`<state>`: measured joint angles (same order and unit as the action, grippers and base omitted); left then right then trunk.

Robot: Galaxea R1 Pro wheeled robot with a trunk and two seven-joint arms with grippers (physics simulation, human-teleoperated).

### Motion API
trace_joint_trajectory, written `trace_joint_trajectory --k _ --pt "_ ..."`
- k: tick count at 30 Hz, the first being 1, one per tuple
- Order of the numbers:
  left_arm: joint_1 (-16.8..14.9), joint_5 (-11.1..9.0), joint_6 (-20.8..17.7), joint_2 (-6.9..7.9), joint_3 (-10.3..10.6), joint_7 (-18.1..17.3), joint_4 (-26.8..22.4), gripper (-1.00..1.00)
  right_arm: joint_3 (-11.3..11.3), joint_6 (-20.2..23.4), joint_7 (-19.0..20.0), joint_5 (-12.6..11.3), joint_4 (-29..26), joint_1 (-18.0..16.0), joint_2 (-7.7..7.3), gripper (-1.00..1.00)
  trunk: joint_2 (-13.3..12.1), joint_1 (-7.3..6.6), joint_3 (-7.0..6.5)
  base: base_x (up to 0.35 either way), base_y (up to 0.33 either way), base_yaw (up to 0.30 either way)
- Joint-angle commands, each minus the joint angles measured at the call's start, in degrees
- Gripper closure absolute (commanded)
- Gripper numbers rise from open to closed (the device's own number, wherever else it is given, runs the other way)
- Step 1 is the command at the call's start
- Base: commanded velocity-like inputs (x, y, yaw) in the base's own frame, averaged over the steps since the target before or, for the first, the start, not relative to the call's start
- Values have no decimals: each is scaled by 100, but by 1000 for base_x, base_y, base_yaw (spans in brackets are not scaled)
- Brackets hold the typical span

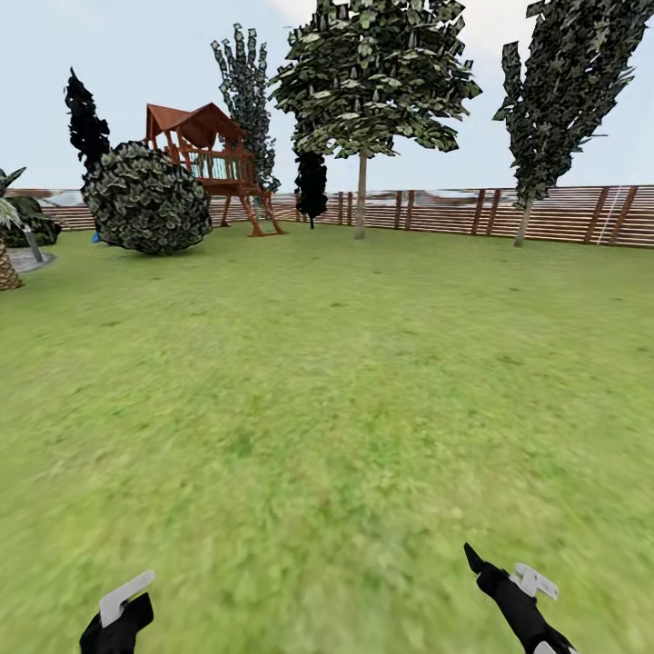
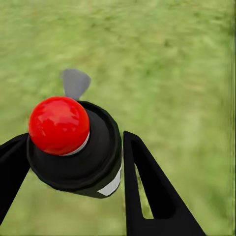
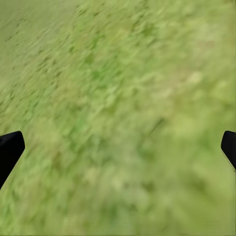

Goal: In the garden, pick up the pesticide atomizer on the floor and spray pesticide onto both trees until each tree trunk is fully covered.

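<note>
My left gripper point(image 2: 73, 140) is shut on the pesticide atomizer point(image 2: 91, 162), a black body with a shiny red cap and a grey tab poking out beyond it. In the head view that gripper point(image 1: 116, 627) sits at the bottom left, low over the lawn, with its own pale bracket point(image 1: 125, 595) sticking up from it. My right gripper point(image 1: 495, 577) hangs at the bottom right; its fingertips point(image 3: 10, 147) stand wide apart with only grass between them. Two pale-trunked trees stand far off by the fence, one at centre point(image 1: 361, 195) and one at right point(image 1: 524, 222).
A brown slat fence point(image 1: 563, 213) closes the far side of the lawn. A wooden playhouse point(image 1: 209, 163) and a big round bush point(image 1: 145, 200) stand at the far left, with dark thin trees point(image 1: 312, 186) behind. A palm-like plant point(image 1: 7, 245) edges the left.
</note>
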<state>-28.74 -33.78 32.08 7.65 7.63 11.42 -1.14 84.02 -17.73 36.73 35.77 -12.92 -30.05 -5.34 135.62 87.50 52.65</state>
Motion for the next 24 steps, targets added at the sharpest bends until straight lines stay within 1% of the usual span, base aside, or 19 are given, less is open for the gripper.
trace_joint_trajectory --k 1,24 --pt "0 3 0 0 3 1 -1 100 0 1 1 0 0 -1 -1 -100 0 0 0 293 -173 0" --pt "1 3 0 0 7 1 0 100 0 3 -2 0 0 -1 -2 -100 0 0 0 293 -173 0"
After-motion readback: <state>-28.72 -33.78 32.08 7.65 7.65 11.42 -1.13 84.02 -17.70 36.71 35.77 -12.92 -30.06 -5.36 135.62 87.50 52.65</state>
